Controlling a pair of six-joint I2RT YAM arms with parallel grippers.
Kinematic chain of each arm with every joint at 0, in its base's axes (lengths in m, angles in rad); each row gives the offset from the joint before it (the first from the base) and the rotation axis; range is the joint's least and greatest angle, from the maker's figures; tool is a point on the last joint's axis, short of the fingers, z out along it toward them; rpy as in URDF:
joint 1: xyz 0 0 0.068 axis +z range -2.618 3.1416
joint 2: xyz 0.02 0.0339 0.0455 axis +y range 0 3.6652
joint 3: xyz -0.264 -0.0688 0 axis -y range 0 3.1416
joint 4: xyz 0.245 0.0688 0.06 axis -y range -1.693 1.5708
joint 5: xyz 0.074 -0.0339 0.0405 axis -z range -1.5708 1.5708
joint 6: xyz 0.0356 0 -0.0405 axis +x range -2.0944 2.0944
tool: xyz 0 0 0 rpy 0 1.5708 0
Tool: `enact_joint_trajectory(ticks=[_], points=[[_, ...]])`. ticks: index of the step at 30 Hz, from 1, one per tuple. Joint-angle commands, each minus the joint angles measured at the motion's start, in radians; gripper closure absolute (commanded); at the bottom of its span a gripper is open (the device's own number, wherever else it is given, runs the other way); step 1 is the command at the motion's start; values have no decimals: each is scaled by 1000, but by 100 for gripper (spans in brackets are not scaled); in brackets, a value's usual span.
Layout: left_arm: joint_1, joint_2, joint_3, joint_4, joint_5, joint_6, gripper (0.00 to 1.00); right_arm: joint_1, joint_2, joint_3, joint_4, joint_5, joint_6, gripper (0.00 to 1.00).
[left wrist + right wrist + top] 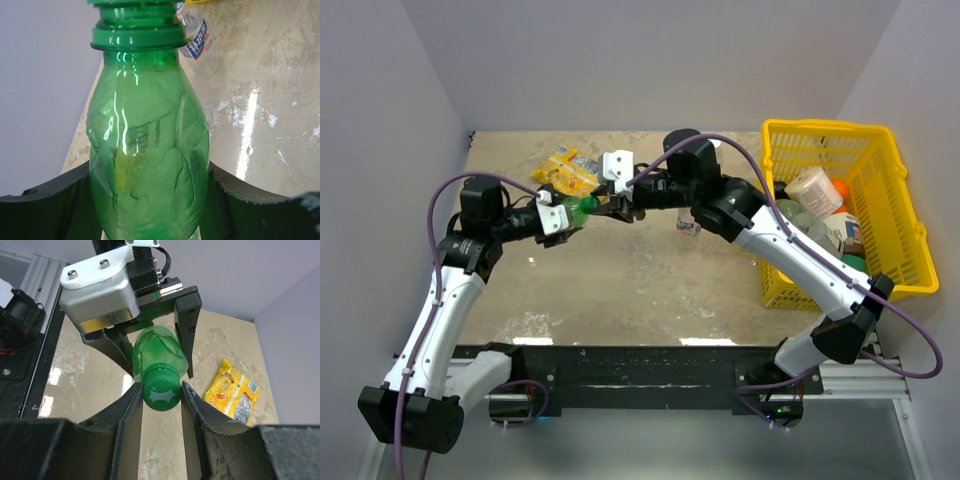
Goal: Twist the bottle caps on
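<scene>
My left gripper (570, 212) is shut on the body of the green bottle (584, 205) and holds it above the table, neck pointing right. In the left wrist view the green bottle (147, 150) fills the frame between the fingers (45, 195). My right gripper (161, 394) is shut on the dark green cap (161, 388), which sits on the bottle's (159, 346) neck. In the top view the right gripper (612, 207) meets the bottle's mouth. A clear labelled bottle (690, 225) is on the table and also shows in the left wrist view (200, 42). The white caps are out of view.
A yellow snack packet (568, 172) lies at the back behind the grippers and also shows in the right wrist view (232, 392). A yellow basket (895, 215) with bulkier containers stands at the right. Walls enclose the table on the left, back and right.
</scene>
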Motion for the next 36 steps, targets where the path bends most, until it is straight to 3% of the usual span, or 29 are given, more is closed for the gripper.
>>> enact_joint_trajectory(ticks=[1,13,25,36], points=[[-5,-36,-6,107,38,-41,100,3,3,-18,21,32,5,100],[-11,-24,-21,268,28,-145,100,-3,29,-55,61,-41,213,100],[-116,-50,-35,411,-314,-84,100,-1,61,-63,82,167,451,100],[-133,-108,-141,633,-401,-30,100,-21,102,-20,87,160,681,100]])
